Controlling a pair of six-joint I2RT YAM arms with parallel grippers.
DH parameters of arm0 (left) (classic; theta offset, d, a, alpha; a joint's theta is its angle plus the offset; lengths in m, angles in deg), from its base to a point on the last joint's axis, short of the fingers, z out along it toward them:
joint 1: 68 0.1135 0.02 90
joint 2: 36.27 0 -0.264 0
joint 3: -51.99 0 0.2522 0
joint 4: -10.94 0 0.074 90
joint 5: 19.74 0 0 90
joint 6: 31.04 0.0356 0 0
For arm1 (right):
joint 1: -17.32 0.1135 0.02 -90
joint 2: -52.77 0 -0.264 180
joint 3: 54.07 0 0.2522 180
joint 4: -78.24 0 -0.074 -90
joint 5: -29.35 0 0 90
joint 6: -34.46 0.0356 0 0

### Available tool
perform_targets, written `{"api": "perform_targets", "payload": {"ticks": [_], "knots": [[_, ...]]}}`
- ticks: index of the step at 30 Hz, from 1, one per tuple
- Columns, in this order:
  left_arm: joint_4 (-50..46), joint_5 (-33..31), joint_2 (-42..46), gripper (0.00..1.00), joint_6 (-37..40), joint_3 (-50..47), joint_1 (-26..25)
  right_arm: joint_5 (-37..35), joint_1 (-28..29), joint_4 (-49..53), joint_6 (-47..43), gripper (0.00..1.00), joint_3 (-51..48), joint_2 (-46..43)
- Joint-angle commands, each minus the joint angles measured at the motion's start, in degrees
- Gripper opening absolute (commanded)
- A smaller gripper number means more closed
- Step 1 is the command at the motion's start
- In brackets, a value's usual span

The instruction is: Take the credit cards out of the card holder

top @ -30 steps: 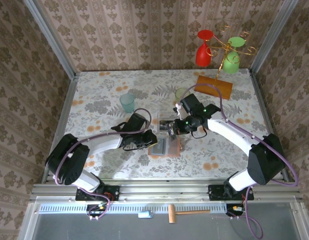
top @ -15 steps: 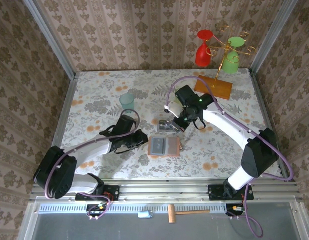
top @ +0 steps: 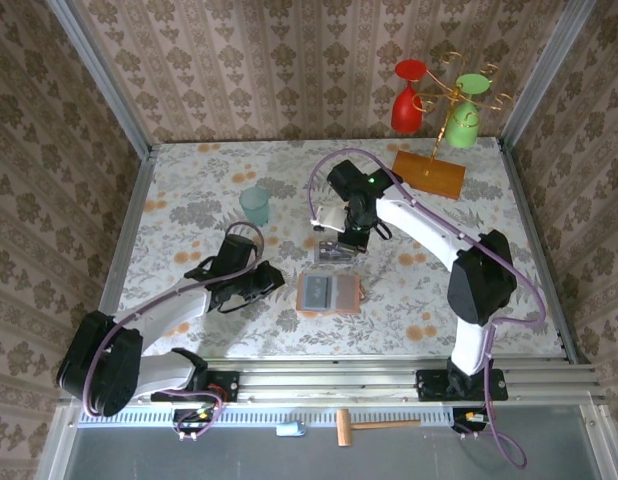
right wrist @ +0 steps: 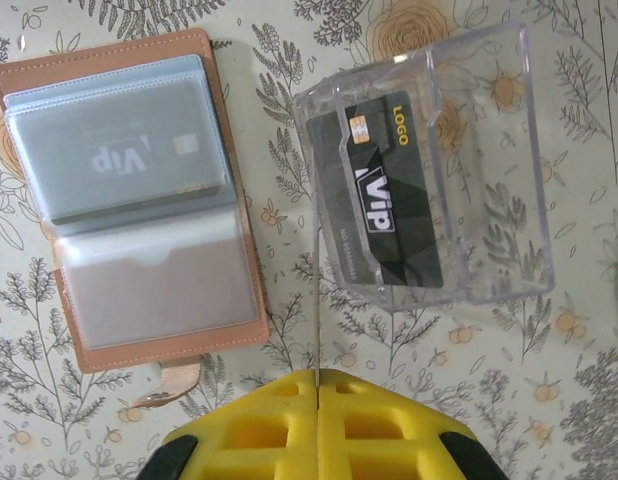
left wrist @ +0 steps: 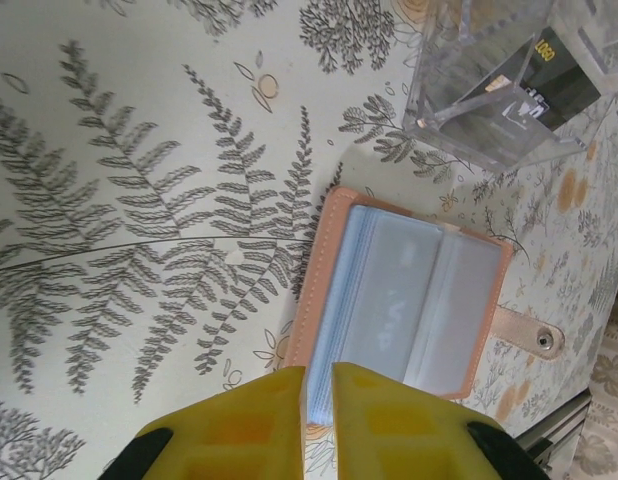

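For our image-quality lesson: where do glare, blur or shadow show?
Right wrist: pale glints on the walls of the clear tray, the credit card print sharp. Left wrist: the card holder sleeves look hazy, the table fern print crisp. Top external: even light, soft shadows.

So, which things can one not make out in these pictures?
Right wrist: anything behind the Vip card in the card holder; cloudy sleeves hide it.
Right wrist: small print on the black card, too small.
Left wrist: the clear tray, cut off by the top edge.

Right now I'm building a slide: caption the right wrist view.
Right end effector pinching edge-on card at clear tray with black card; card holder open.
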Motion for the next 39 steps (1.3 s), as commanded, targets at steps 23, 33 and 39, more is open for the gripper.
{"api": "perform_targets", "payload": {"ticks": [23, 33, 39], "knots": [[-3.0, 2.1, 2.4, 0.16, 2.2, -0.5, 7.0, -1.4, -1.2, 15.9, -10.9, 0.0, 25.9, 20.8], [-2.9, 2.6, 1.4, 0.16, 2.6, 0.2, 8.1, -0.8, -2.0, 17.9, -12.3, 0.0, 28.4, 23.9], [-2.6, 2.8, 0.5, 0.16, 2.5, 0.3, 8.3, 0.1, -2.4, 19.1, -11.8, 0.0, 28.3, 25.4]]}}
